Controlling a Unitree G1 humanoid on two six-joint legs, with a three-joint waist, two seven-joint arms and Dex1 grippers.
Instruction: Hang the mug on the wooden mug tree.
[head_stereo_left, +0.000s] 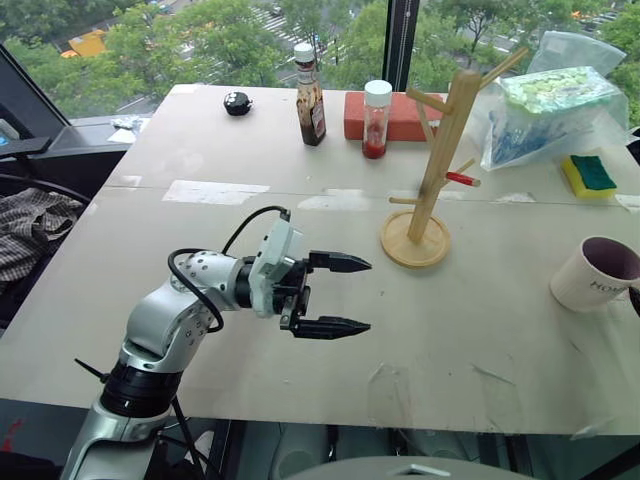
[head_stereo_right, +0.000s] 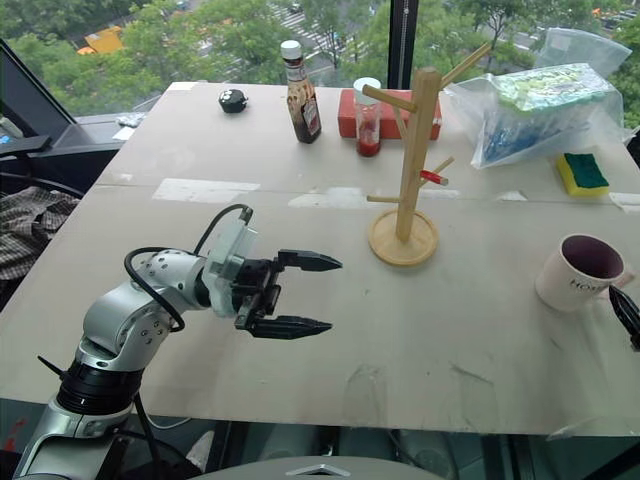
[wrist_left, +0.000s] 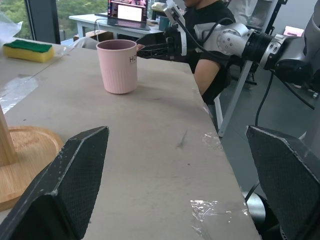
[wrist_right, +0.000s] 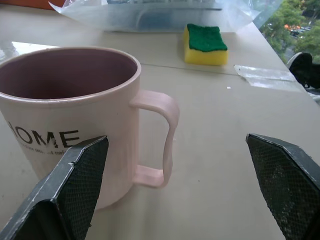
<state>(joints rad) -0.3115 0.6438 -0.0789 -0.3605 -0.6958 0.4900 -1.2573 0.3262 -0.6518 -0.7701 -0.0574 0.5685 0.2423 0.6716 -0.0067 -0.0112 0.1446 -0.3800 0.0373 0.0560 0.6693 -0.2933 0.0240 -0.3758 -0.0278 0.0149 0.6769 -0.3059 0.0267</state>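
Standing upright, mug (wrist_right: 70, 125) just beside splayed right hand (wrist_left: 150, 50), seemingly untouched.

The mug (head_stereo_left: 595, 273) is standing upright on the counter (head_stereo_left: 300, 300) near its right edge, mouth open upward. It is cream-white outside and dark purple inside, with dark lettering on its side and a looped handle. The wooden mug tree (head_stereo_left: 430, 170) is standing well apart to its left, a light wooden pole rising from a round base, with angled pegs, one red-tipped.
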